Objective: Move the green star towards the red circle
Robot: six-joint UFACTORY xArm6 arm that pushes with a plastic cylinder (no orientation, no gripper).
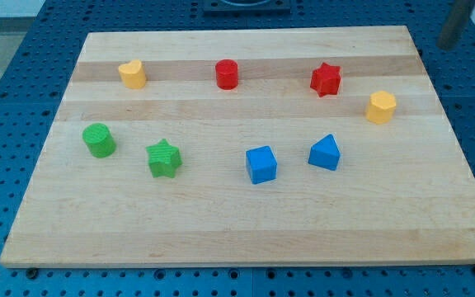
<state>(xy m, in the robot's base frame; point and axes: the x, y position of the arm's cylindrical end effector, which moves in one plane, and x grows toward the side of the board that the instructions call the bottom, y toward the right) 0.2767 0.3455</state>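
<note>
The green star (164,158) lies on the wooden board (237,235), left of centre in the lower half. The red circle (227,74) stands near the view's top centre, up and to the right of the star, with bare board between them. My rod shows blurred at the view's top right, off the board's corner. Its tip (447,43) is far from both blocks and touches none.
A green cylinder (99,140) sits just left of the star. A blue cube (261,164) and a blue wedge-shaped block (325,153) lie to its right. A yellow heart (132,74), a red star (326,79) and a yellow hexagon (380,107) lie along the top.
</note>
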